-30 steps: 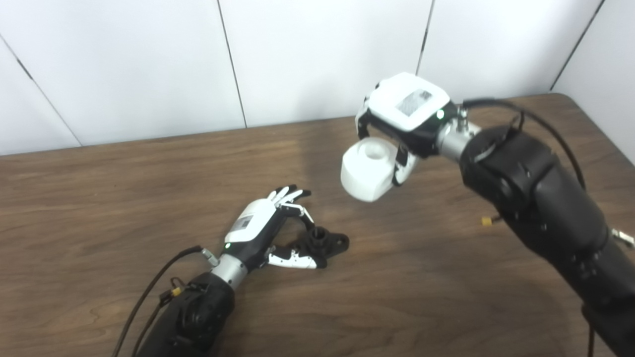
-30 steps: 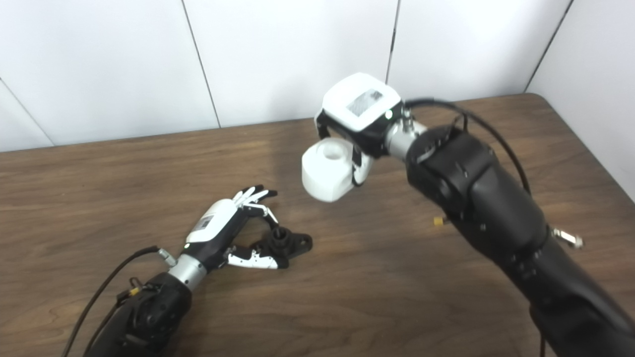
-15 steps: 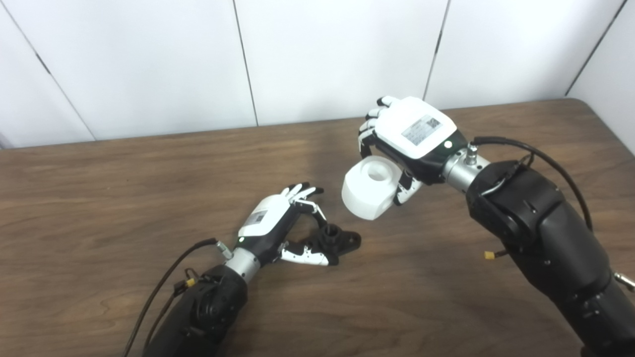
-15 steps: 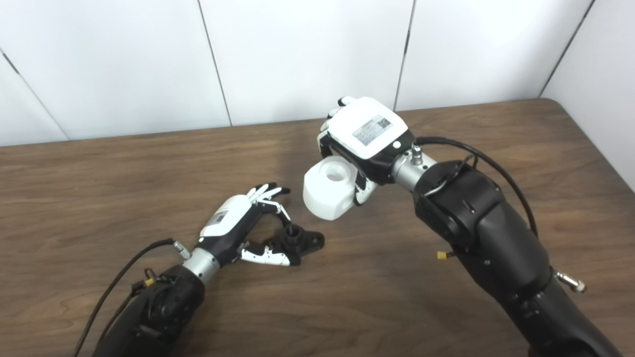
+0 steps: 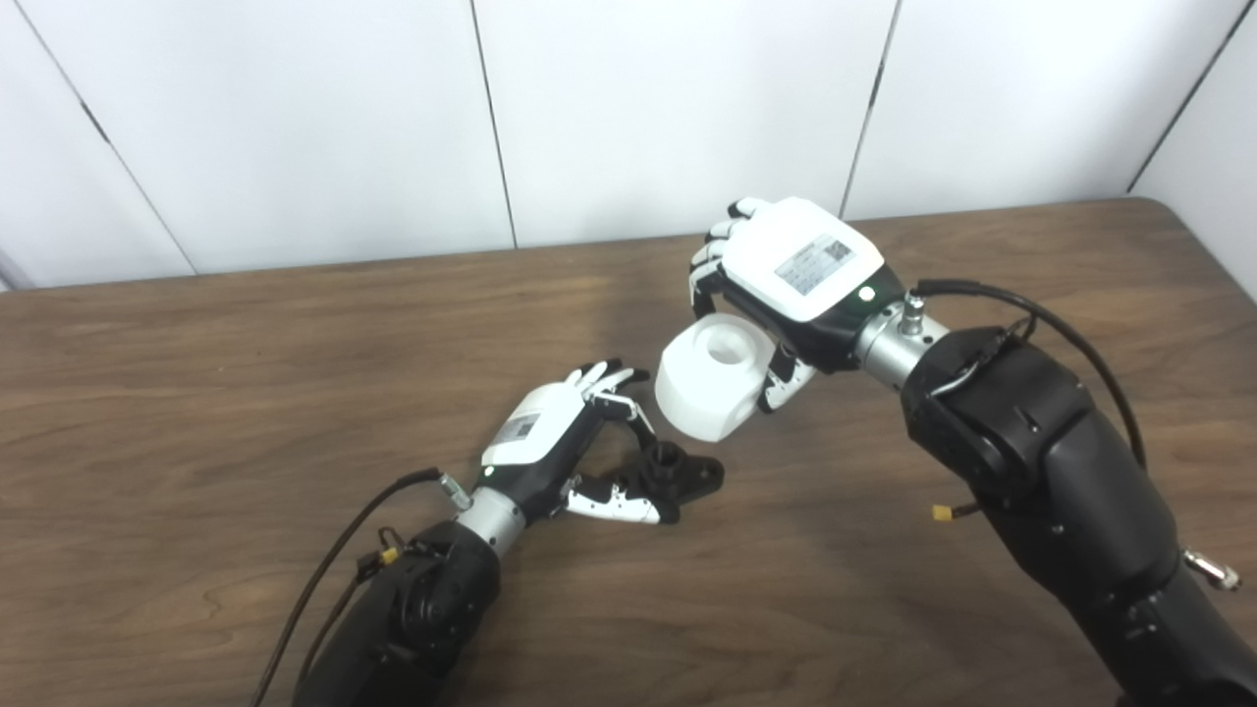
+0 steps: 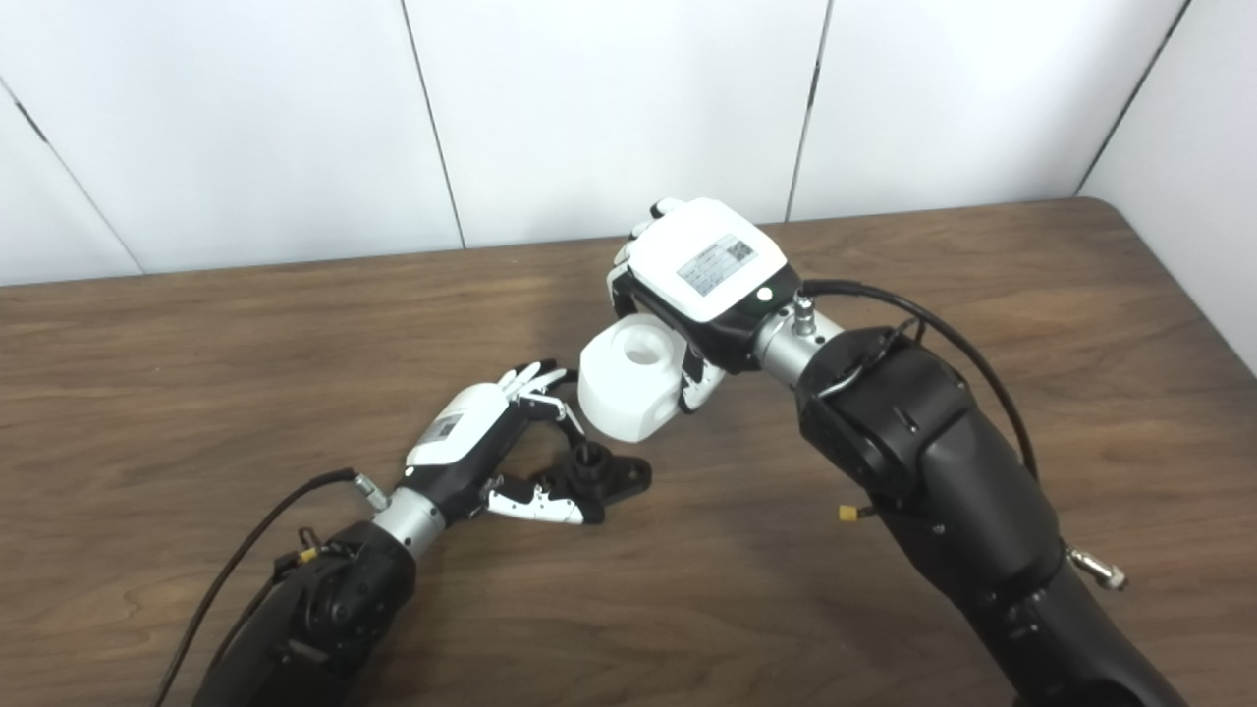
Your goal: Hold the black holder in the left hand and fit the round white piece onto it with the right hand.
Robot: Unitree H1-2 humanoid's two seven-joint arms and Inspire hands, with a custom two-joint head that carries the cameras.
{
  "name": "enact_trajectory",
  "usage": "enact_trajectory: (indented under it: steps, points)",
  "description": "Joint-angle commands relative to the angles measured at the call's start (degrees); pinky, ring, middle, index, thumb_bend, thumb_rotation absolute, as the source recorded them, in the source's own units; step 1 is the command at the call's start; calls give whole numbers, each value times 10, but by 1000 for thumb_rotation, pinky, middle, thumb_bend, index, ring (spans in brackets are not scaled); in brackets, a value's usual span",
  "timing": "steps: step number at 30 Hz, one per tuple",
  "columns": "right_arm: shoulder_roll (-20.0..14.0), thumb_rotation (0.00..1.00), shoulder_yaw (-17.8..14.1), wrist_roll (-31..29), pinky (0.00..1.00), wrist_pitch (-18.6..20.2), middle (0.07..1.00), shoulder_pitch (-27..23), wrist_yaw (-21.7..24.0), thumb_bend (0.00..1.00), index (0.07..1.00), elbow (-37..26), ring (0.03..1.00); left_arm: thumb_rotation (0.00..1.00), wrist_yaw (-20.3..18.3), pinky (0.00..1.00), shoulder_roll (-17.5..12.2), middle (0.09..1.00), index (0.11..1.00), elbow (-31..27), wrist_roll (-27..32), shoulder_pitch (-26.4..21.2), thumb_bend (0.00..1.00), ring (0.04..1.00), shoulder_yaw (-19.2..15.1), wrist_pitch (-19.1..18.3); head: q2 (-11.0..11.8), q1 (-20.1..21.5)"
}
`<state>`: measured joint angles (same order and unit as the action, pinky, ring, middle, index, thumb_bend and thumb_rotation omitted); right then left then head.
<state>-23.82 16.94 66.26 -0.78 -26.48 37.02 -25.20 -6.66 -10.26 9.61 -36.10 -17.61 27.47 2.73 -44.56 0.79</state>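
The table (image 5: 196, 373) is brown wood. The right hand (image 5: 795, 275) is up in the air, fingers wrapped tight around the white piece (image 5: 707, 378). The piece is round with a hole in its top. It hangs just above and beside the holder (image 5: 678, 476), not touching it.

The left hand (image 5: 555, 442) rests low on the table. Its thumb and fingers pinch the holder, which sits flat with a little post sticking up.

I think this is the bringing-over step. Next, the right hand should turn the piece so a hole faces the post, line them up, and push down gently while the left hand holds firm.
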Motion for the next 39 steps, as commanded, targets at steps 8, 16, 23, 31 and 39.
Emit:
enact_trajectory:
  steps: [8, 16, 23, 31, 39]
  points:
    - [17, 142, -7, -6, 917, 1, 780, -32, 37, 526, 482, -22, 846, 56, -39, 1000, 2, 932, 482, 33, -23, 17, 523, 1000, 24, -39, -3, -4]
    - [32, 140, -15, -28, 928, 10, 773, -29, 76, 525, 481, -41, 858, 57, -38, 1000, 1, 935, 482, 32, -27, 16, 524, 1000, 25, -41, -5, -5]
    - [33, 141, -14, -30, 872, 4, 776, -25, 82, 525, 481, -46, 842, 57, -38, 1000, 1, 930, 482, 28, -26, 17, 524, 1000, 24, -42, -7, -7]
    - [32, 146, -7, -23, 843, -9, 771, -8, 63, 526, 482, -30, 828, 58, -44, 1000, 1, 931, 482, 19, -27, 17, 524, 1000, 27, -50, -9, -9]
    - [34, 145, -2, -20, 911, -23, 768, 8, 32, 526, 482, -9, 831, 57, -46, 1000, 2, 930, 482, 8, -22, 20, 524, 1000, 29, -59, -11, -15]
